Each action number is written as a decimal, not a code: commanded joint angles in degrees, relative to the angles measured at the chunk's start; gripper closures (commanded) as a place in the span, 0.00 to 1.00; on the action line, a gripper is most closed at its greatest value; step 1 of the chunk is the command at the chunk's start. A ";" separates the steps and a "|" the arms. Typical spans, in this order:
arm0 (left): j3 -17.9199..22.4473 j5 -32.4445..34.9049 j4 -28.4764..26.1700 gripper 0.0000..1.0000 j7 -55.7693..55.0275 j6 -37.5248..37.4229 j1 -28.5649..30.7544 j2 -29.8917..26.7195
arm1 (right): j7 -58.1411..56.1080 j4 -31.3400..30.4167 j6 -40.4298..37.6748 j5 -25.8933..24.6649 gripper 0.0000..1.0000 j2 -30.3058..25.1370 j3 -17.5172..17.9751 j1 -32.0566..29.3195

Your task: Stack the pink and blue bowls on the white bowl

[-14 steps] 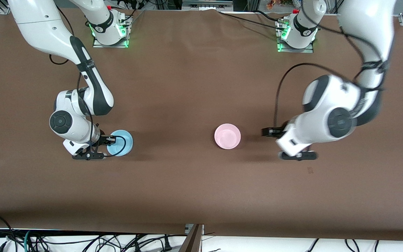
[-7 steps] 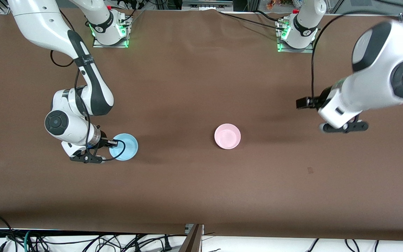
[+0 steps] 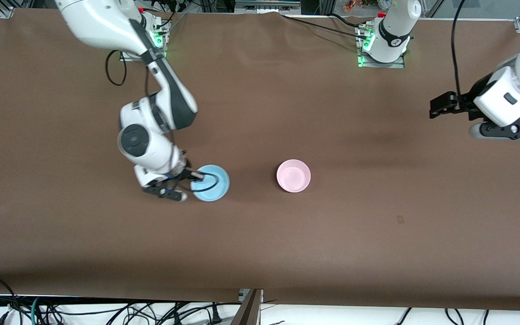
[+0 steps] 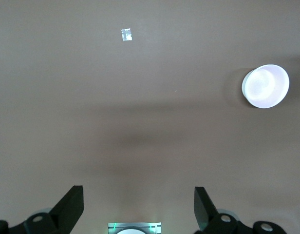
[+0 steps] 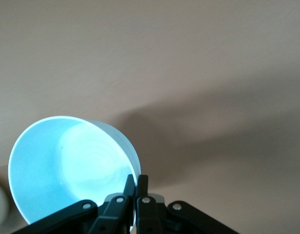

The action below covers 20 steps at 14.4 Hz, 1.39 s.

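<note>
The right gripper (image 3: 195, 179) pinches the blue bowl's (image 3: 211, 182) rim — up over the table (image 3: 260, 243), beside the pink bowl (image 3: 293, 175). The left gripper (image 4: 138, 207) waits, fingers spread wide, over its arm's end.

Overhead light was even and bright across the table (image 3: 260, 253). Soft shadows lay beneath each arm. The pink bowl (image 4: 265, 86) was overexposed to near white in the left wrist view; the blue bowl (image 5: 72, 170), beside the right hand (image 5: 135, 187), glared inside.

White arms, black joints, seemingly black cables
</note>
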 commanded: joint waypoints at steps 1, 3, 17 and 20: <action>-0.59 0.55 -2.07 0.00 0.63 -1.18 -0.05 -1.00 | 9.56 5.03 -0.44 2.23 1.00 1.97 -0.48 3.91; -0.15 0.55 -1.81 0.00 1.77 -1.19 1.34 -0.65 | 14.94 8.63 0.00 3.82 1.00 3.89 0.48 6.64; 9.69 0.02 -12.20 0.00 3.00 11.75 -5.50 -7.64 | 27.09 21.74 12.94 4.97 1.00 17.35 4.97 13.24; 12.14 0.46 -22.72 0.00 2.48 22.12 -9.52 -14.89 | 26.65 21.74 7.04 4.36 1.00 17.17 4.88 13.24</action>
